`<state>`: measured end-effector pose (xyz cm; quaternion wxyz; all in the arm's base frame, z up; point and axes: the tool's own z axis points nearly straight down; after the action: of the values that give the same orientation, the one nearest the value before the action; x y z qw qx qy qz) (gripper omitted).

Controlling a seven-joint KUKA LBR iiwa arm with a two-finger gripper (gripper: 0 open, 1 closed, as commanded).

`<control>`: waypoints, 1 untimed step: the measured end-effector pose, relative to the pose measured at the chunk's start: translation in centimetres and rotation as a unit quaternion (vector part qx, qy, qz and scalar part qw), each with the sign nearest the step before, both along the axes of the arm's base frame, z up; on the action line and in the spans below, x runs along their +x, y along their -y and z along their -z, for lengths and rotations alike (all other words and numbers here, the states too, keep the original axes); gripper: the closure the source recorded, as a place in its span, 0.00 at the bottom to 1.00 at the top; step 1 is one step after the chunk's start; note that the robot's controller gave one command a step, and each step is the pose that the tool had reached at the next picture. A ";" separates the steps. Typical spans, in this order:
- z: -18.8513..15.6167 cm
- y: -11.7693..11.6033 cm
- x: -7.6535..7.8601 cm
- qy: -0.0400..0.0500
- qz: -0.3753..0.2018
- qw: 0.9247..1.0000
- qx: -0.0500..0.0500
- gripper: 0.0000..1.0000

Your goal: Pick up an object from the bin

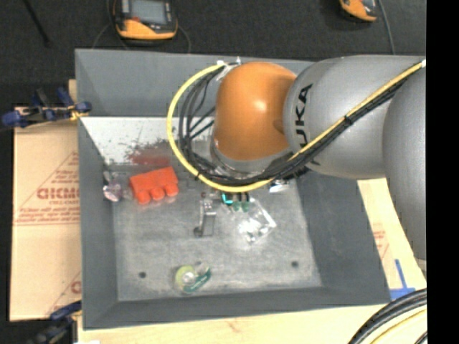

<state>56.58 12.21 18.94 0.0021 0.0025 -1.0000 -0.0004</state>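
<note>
My gripper (206, 222) reaches down from under the arm's orange cover to the bin floor near the middle. Right beside it, to the right, lies a crumpled clear plastic thing (255, 224) with a small teal piece (234, 201) at its upper edge. An orange block with three round bumps (153, 185) lies to the gripper's upper left, apart from it. Nothing shows held by the gripper.
A small clear pinkish thing (112, 190) sits by the bin's left wall, next to the orange block. A clear roll with a green part (191, 278) lies near the front wall. The arm and its cover hide the bin's back right.
</note>
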 end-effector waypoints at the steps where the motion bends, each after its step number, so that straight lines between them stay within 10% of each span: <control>1: 11.0 0.8 -5.4 0.001 -0.187 0.982 0.000 0.00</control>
<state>51.21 11.41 7.91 0.0015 0.1893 -0.9819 0.0004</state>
